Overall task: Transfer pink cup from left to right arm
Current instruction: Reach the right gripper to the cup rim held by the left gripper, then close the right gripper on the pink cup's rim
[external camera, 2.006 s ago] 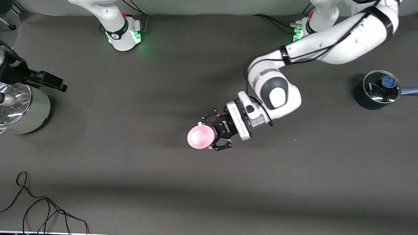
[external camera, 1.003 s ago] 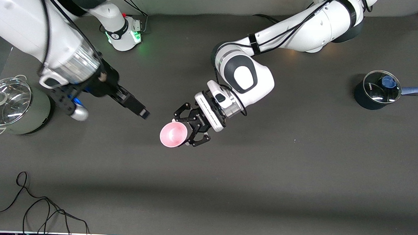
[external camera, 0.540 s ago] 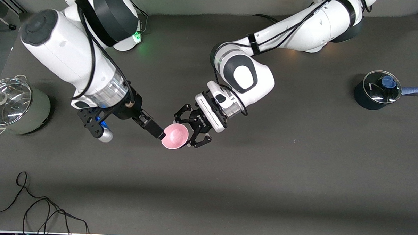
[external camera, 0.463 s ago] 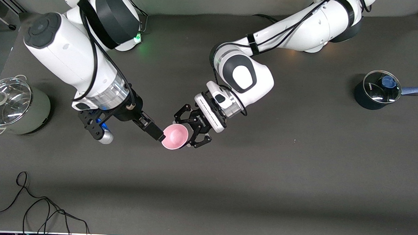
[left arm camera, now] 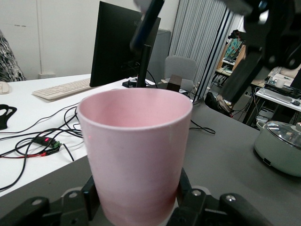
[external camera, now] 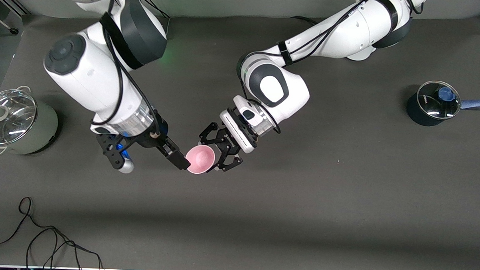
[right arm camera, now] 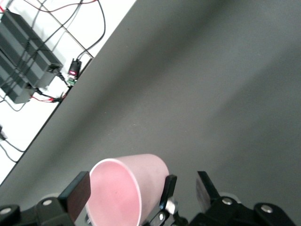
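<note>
Over the middle of the table we see the right claw spread wide, still just short of the pink cup's rim. Beside it, the left claw clamps the cup's lower body, holding it aloft

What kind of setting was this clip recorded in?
Probably a robotics lab inside an office: two arms share a dark-matted table, and the left wrist view shows a monitor, a keyboard and an office chair beside it. On the table are a lidded pot and a saucepan.
</note>
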Tool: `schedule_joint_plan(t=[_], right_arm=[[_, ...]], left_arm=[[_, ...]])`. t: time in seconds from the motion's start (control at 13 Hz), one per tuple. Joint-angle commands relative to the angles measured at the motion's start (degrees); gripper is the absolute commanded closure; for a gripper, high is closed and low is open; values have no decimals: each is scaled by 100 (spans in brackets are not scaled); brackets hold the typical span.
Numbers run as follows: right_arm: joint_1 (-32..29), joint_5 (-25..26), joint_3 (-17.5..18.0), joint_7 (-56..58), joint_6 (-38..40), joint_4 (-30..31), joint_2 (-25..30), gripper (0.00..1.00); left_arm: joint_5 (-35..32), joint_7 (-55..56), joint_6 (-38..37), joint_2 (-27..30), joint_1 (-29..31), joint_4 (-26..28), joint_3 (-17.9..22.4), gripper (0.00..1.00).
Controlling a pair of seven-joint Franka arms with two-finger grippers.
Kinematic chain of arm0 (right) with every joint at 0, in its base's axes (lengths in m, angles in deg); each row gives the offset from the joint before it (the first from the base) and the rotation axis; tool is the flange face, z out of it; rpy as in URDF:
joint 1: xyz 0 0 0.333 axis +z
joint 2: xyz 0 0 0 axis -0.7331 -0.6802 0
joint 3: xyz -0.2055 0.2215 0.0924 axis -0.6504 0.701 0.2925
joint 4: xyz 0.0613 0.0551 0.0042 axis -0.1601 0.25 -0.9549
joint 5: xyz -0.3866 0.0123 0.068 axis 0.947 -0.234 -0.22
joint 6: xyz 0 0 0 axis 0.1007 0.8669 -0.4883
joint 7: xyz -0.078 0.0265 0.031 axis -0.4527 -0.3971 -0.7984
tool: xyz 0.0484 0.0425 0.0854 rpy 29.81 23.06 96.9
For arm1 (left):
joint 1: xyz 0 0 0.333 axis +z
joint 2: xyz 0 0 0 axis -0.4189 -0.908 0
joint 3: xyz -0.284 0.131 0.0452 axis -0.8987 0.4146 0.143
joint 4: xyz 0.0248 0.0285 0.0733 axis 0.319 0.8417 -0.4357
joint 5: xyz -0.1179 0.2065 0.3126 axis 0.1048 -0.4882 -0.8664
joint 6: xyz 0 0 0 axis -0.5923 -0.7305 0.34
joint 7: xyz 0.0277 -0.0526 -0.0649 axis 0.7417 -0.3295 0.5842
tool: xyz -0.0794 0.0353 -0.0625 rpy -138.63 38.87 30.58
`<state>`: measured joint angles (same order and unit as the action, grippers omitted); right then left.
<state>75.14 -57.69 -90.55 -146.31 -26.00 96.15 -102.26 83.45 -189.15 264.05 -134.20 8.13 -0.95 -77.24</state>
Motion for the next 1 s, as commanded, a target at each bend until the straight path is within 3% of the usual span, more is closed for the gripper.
schedule_joint_plan(t=[0.0,0.62,0.69,0.93], right_arm=[[74,29,-39,-207,44,-196,-272,1],[364,2,58,-207,360,-205,-193,1],[364,11,58,-207,378,-196,-202,7],[364,20,58,-215,378,-196,-263,51]], left_arm=[[172,-30,159,75,-147,-151,138,100],[163,49,159,83,-147,-195,147,100],[163,49,159,83,-147,-204,147,100],[163,49,159,75,-156,-231,147,100]])
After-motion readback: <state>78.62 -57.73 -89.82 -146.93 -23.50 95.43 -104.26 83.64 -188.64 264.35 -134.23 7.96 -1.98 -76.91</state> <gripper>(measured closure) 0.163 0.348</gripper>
